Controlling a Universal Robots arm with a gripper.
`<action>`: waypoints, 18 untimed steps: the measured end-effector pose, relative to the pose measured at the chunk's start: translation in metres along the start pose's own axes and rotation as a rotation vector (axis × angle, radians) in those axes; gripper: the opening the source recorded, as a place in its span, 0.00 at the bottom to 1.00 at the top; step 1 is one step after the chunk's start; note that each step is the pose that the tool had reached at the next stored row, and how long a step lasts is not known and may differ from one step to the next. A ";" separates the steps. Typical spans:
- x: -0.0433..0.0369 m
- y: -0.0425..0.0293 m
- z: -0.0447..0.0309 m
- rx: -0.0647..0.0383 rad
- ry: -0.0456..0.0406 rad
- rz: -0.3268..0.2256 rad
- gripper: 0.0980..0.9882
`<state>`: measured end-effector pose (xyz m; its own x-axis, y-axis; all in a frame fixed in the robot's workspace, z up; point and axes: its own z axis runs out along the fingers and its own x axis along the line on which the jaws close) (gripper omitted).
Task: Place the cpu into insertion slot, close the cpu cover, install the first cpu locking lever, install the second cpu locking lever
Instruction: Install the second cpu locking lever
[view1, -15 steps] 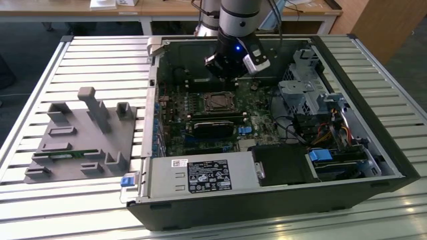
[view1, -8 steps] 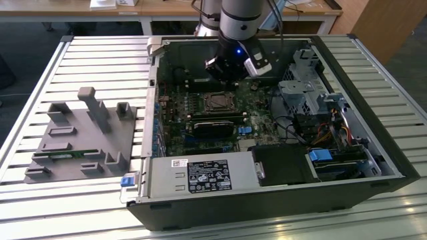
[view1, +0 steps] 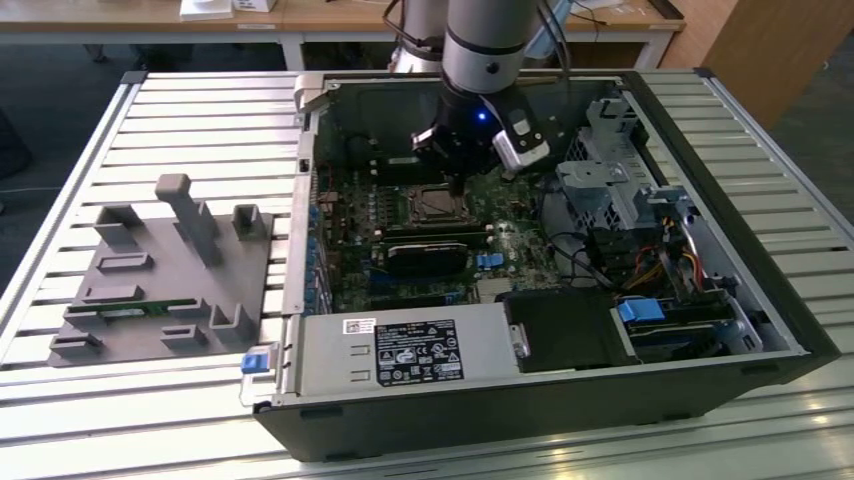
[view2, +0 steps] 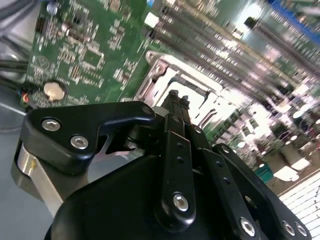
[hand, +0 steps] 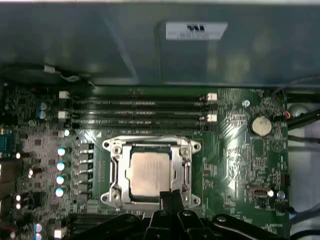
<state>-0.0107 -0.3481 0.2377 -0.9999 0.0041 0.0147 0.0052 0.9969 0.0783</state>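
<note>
Silver metal frames the chip (hand: 150, 172), which already sits in its socket (hand: 116, 172) under the cover (hand: 186, 172); our gripper (hand: 170, 196) hovers at the socket's edge, fingers pressed together and empty, so we judge any lever push should stay slow and square

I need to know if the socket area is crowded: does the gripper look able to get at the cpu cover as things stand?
Probably yes. The gripper hangs right at the edge of the cpu cover, which lies closed around the cpu, with nothing between them.
</note>
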 end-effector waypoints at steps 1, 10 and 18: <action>0.0000 -0.0017 0.0001 0.000 0.0002 0.000 0.01; -0.0003 -0.0140 0.0039 -0.018 0.0038 -0.001 0.01; 0.0128 -0.0205 0.0058 -0.017 0.0049 -0.015 0.01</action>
<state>-0.0236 -0.3681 0.2306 -0.9998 -0.0116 0.0182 -0.0098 0.9953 0.0958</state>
